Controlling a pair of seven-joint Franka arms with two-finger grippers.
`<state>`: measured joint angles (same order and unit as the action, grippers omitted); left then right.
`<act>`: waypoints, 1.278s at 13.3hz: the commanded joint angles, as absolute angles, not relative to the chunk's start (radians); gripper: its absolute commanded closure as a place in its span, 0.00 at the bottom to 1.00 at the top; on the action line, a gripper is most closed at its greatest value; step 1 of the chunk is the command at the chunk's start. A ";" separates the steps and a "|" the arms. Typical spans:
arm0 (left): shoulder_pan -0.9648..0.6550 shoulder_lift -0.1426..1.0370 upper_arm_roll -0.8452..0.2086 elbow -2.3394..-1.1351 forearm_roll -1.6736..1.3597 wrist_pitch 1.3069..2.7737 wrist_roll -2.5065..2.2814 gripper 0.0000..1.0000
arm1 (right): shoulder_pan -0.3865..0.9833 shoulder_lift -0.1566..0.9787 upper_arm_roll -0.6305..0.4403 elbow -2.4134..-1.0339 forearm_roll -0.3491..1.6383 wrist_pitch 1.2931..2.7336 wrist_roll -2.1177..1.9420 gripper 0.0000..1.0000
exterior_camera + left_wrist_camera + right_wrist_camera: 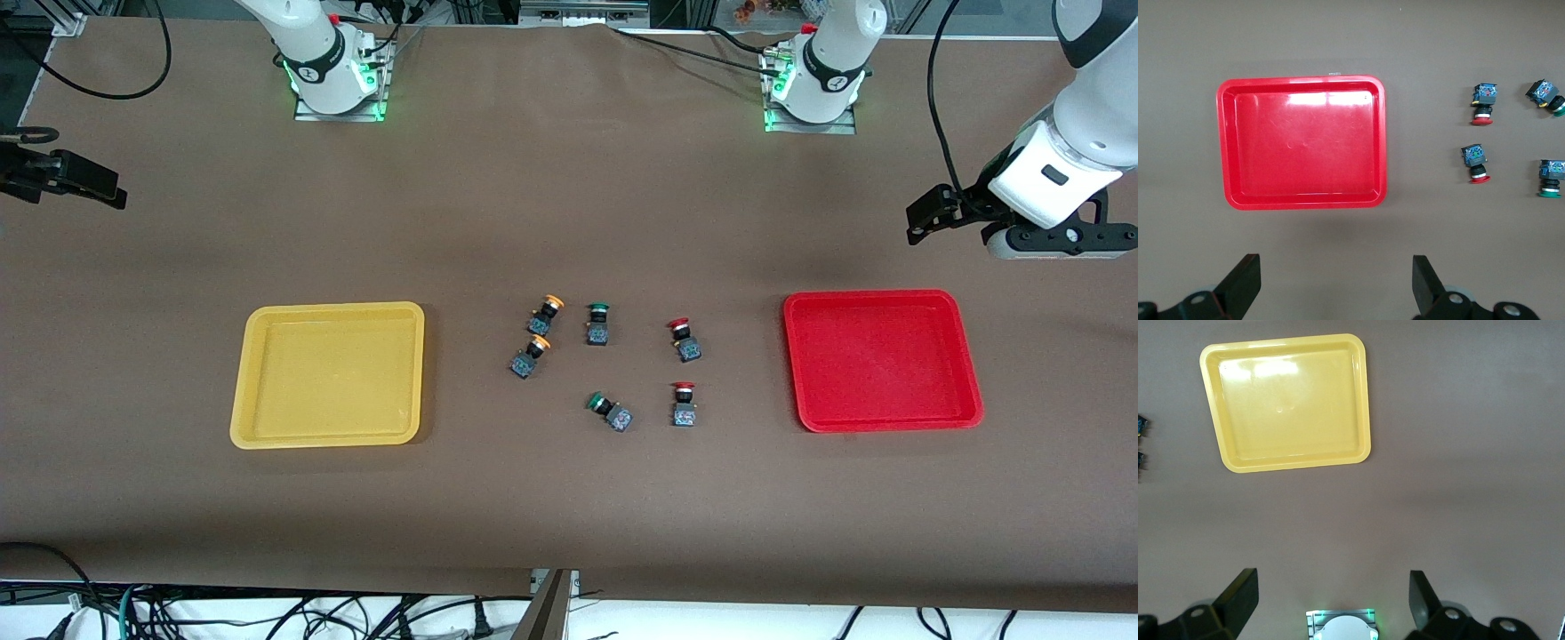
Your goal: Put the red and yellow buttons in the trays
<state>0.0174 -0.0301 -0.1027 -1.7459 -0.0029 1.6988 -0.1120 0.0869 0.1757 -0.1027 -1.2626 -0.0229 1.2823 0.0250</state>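
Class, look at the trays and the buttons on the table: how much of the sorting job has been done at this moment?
Nothing is done: the yellow tray and the red tray hold no buttons. Nothing is in hand: the left pincer and the right pincer hang open above the table. Left to do: both red buttons and both yellow buttons lie between the trays, beside two green ones.

Lighting even, bright, from overhead. Brown table (569, 222) matte, no hot spots; soft broad shadows cross it in bands. Each button casts only a short faint shadow. Glare: white patches on the red tray (1301, 141) floor along one rim in the left wrist view, and on the yellow tray (1288, 400) floor in the right wrist view. Green indicator glow at both arm bases (338, 89). Front view sharp across the table. Wrist views slightly soft; dark finger tips at the frame edge blurred.
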 commanded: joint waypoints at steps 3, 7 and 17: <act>0.023 -0.020 -0.107 -1.717 -0.020 1.680 -0.089 0.00 | 0.075 0.169 -0.097 -1.269 -0.014 1.279 0.018 0.00; 0.021 -0.020 -0.109 -1.717 -0.020 1.678 -0.092 0.00 | 0.074 0.169 -0.097 -1.269 -0.012 1.278 0.018 0.00; 0.015 -0.020 -0.107 -1.717 -0.021 1.675 -0.092 0.00 | 0.068 0.201 -0.098 -1.273 0.009 1.313 0.026 0.00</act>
